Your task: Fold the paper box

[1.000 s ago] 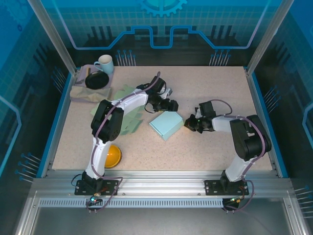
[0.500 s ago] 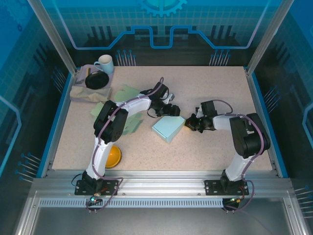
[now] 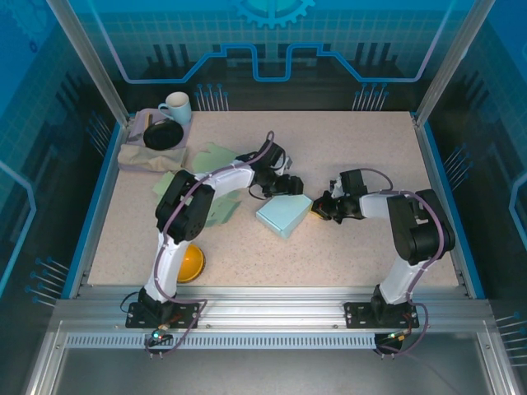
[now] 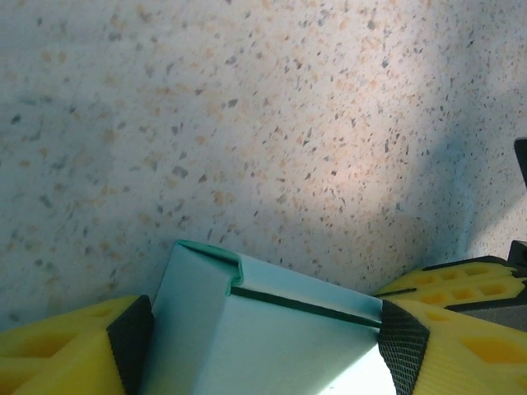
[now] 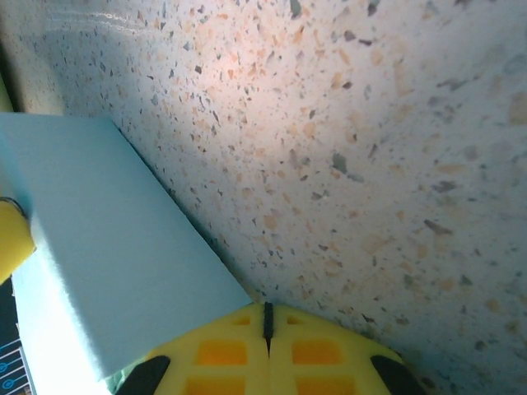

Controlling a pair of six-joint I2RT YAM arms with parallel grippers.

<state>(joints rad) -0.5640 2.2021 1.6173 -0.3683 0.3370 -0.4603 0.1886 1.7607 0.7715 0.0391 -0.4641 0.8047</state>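
Pale blue card, already squared up into shape: the box lies flat near the middle of the table, between my two arms. My left gripper reaches over its far end and grasps it across the width. On the left wrist camera, both black pads sit against opposite walls, with the box end between them. A dark seam runs along that end, and one corner lip looks slightly proud, so I judge the last flap is not fully seated. My right gripper is clenched on nothing, its tips pressed together just beside the box's right side. Whether they touch the card I cannot tell. To do this step well, I want a light squeeze from the left, only enough to hold the walls parallel, since thin card buckles easily. The closed right tips would serve as a blunt pusher or a backstop. I would bring them in low and square to the wall, so the box neither slides nor tips while the flap goes home.
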